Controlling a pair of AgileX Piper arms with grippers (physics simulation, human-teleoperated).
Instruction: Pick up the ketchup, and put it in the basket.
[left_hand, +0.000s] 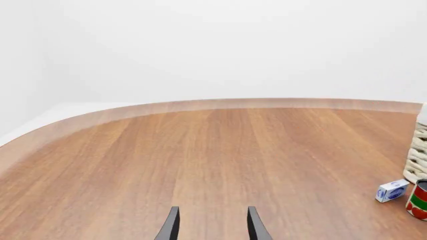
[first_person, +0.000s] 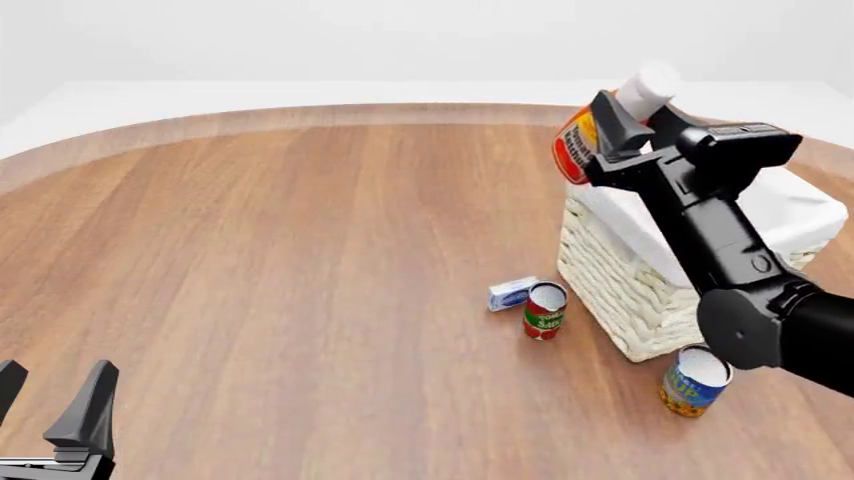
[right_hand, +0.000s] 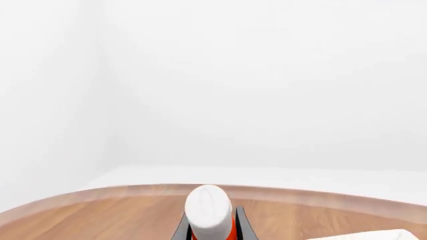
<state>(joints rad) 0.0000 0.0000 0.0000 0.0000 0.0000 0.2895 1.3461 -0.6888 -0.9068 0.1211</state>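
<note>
front view | right end effector (first_person: 603, 135) is gripping the ketchup (first_person: 578, 146), carrying it tilted above the basket (first_person: 627, 290) near corner | pickup done, lowering and release left | left end effector (first_person: 51, 400) is idling wide, well apart from basket

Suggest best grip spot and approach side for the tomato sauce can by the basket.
Probably grip the tomato sauce can across its round side wall at mid-height, coming from above. It stands upright with a closed top; the small blue-and-white box lies close on its left and the basket stands on its right.
</note>
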